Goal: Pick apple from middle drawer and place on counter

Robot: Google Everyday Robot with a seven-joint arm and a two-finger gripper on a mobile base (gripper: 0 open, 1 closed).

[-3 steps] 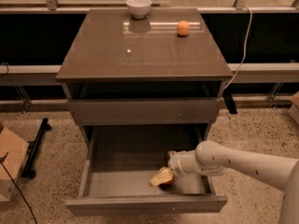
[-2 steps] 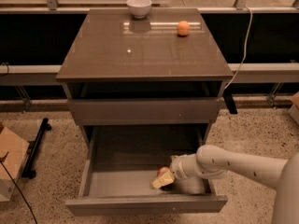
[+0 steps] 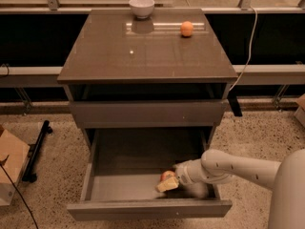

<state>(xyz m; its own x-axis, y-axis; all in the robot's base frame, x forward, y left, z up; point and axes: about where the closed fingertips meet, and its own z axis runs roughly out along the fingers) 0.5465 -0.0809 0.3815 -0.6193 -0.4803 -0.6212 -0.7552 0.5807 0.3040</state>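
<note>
The middle drawer [image 3: 147, 208] is pulled out at the bottom of the cabinet. The apple [image 3: 167, 175], small and red, lies on its floor right of the middle, near the front. My gripper [image 3: 167, 183] reaches into the drawer from the right on a white arm and sits right at the apple, touching or almost touching its right side. The counter [image 3: 143, 51] is the glossy brown-grey top of the cabinet, well above the gripper.
A white bowl [image 3: 142, 6] and a plain orange fruit [image 3: 187, 28] stand at the back of the counter. Another flat grey drawer front [image 3: 147, 113] is shut above the open drawer. A cardboard box [image 3: 9, 166] and a black stand [image 3: 35, 151] lie on the floor to the left.
The gripper has shifted slightly lower inside the drawer. The red apple still shows just above its tip.
</note>
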